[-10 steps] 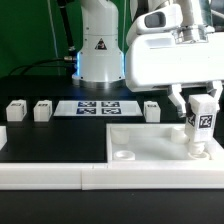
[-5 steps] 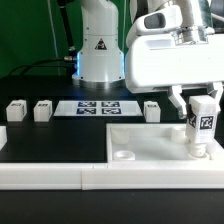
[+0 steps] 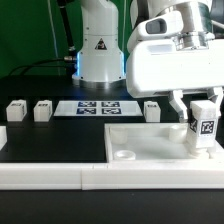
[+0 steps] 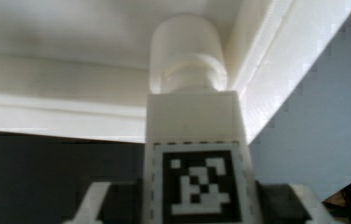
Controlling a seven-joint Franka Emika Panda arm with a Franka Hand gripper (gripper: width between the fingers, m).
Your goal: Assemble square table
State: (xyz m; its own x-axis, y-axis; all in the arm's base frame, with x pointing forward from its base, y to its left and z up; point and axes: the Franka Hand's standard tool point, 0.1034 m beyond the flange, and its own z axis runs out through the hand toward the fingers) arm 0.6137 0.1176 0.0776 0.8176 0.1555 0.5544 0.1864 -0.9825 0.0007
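The arm's two-finger gripper [image 3: 203, 110] is part-closed on a small white plastic block leg [image 3: 203, 130] that carries a black-and-white tag on its face. The jaws press on the leg's upper flanks, one on each side. In the wrist view the fingers [image 4: 101, 205] show at either side of the tag.

The leg's long axis stands upright and runs straight down from the gripper. Directly below the gripper lies the large flat white plastic square panel [image 3: 150, 140]. The leg's lower end meets the panel at the corner beneath the jaws, on the exterior view's right. In the wrist view the leg's rounded far end sits close against the panel's raised edge. That end is already down in a corner socket.

The coming move most likely turns on this alignment: the leg has to stay plumb over the corner while it is pressed or turned home, and any tilt would probably jam it.

An open round socket [image 3: 122, 155] lies well away from the gripper, toward the exterior view's left. One loose white leg [image 3: 152, 110] sits beyond the panel, near the gripper.
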